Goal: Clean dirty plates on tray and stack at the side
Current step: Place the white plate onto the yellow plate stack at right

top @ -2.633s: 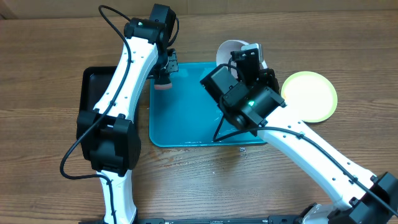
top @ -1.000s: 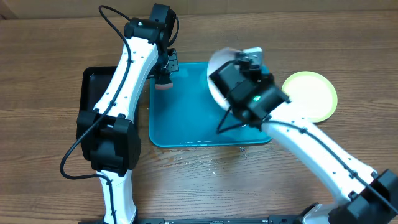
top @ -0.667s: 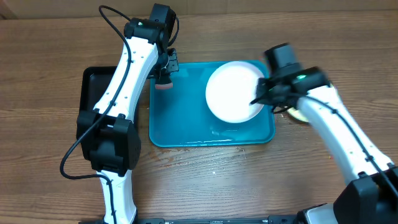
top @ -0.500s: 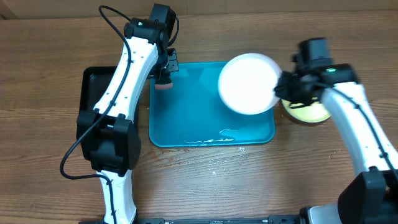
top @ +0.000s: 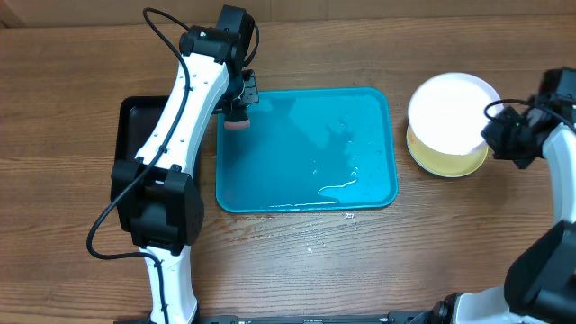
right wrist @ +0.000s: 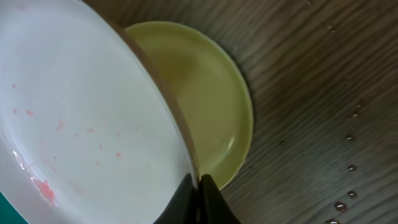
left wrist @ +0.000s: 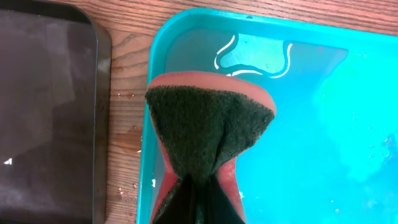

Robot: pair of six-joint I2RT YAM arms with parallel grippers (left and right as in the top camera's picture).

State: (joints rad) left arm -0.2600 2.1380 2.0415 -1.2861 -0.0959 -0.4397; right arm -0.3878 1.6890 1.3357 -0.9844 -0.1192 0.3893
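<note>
Turquoise plastic fills the middle of the table (top: 81, 63): the tray (top: 270, 180) lies with its long sides parallel to the table's near edge. Its floor is bare of plates and holds only a thin film of water (top: 337, 184) pooled toward its near-right corner. At the tray's far-left corner the left gripper (top: 237, 110) hangs with its jaws pressed tight on a sponge (left wrist: 208, 134). The sponge's pink body is pinched so that its dark green scouring face bulges outward, and it sits just above the tray's left lip. A narrow strip of wet wood separates that lip from the black tray (left wrist: 50, 106), which lies alongside to the left. Off the tray's right short side, apart from its lip, the yellow-green plate (right wrist: 214, 106) rests flat on the table near the right edge. The white plate (right wrist: 81, 124) is tilted over the far part of the yellow-green plate and covers most of it. A few faint red smears show on its pale face. Whether the two rims touch I cannot tell. The right gripper (right wrist: 198, 190) comes in from the table's right edge and holds the white plate, its fingers closed thin on the rim. Droplets (right wrist: 348, 168) bead the wood beside the plates. The wide band of table along the near edge, in front of the tray, lies open, as does the far strip behind it.
</note>
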